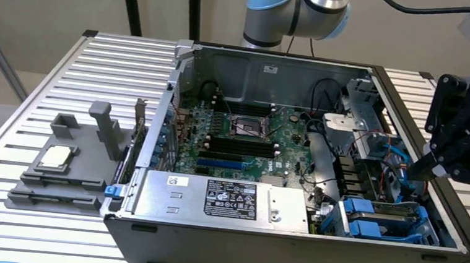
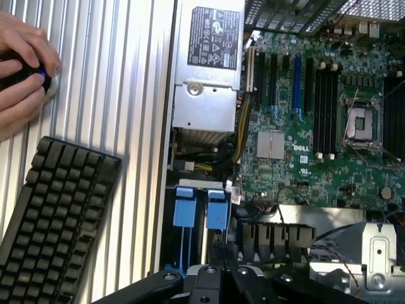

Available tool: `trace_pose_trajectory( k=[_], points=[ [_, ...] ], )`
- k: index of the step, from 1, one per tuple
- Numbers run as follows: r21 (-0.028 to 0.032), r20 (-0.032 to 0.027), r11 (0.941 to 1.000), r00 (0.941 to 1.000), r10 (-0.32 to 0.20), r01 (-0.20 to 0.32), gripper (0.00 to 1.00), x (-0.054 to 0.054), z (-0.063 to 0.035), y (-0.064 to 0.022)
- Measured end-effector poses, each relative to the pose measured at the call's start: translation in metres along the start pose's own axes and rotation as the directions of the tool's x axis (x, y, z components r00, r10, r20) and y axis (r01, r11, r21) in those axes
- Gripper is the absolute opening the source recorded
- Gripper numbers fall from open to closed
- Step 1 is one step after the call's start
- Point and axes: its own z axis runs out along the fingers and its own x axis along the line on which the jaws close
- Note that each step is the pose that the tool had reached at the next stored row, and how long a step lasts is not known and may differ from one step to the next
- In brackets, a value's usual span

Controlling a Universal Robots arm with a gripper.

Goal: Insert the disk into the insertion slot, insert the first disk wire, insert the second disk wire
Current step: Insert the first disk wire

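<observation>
The silver-grey robot arm with pale blue joint caps [image 1: 310, 9] stands behind the open black tower computer case [image 1: 293, 250]. Its black wrist assembly hangs over the case's edge on the exterior view's right, tilted inward and down. The black claw [image 1: 421, 172] points into the case beside a bundle of blue and red cables [image 1: 392, 158]. Its fingers [image 2: 221, 256] are pressed together, and I cannot tell whether a wire is caught between them.

Just below the claw, in the near corner of the case, is the grey sheet-metal drive bay with bright blue plastic rails [image 1: 411, 226]. A blue carrier frame [image 1: 360, 210] lies inside it, and the wrist view shows its two blue tabs [image 2: 190, 210] side by side. The drive's labelled face cannot be made out, so I cannot tell how deep it is seated.

Inside the case, a silver power-supply box with a black-and-white label [image 1: 230, 199] lies next to the bay, and the green motherboard [image 1: 247, 138] is behind it.

The case stands on a slatted aluminium worktop [image 1: 115, 67]. At the exterior view's left is a dark grey plastic fixture tray [image 1: 66, 178] carrying a small square silver chip [image 1: 55, 156]. The wrist view also shows a black keyboard [image 2: 54, 228] on the slats, with a person's hand [image 2: 19, 76] resting on a dark mouse [image 2: 31, 71] beyond it. Behind the worktop is a plain beige wall with two black poles [image 1: 129, 6].
</observation>
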Motion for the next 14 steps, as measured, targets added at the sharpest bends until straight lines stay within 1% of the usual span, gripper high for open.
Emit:
trace_pose_trajectory(
  k=[2,8,9,11,14],
  points=[
    [-0.0032,0.0005,1.0000,1.0000,0.000,0.000,0.13,0.001,0.0018,-0.0094],
    [-0.0036,0.0001,1.0000,1.0000,0.000,0.000,0.13,0.001,0.0107,-0.0369],
    [-0.0036,0.0002,1.0000,1.0000,0.000,0.000,0.13,0.001,0.0124,-0.0402],
    [-0.0036,0.0000,1.0000,1.0000,0.000,0.000,0.13,-0.001,0.0158,-0.0432],
    [-0.0036,0.0001,1.0000,1.0000,0.000,0.000,0.13,-0.002,0.0213,-0.0451]
  ],
)
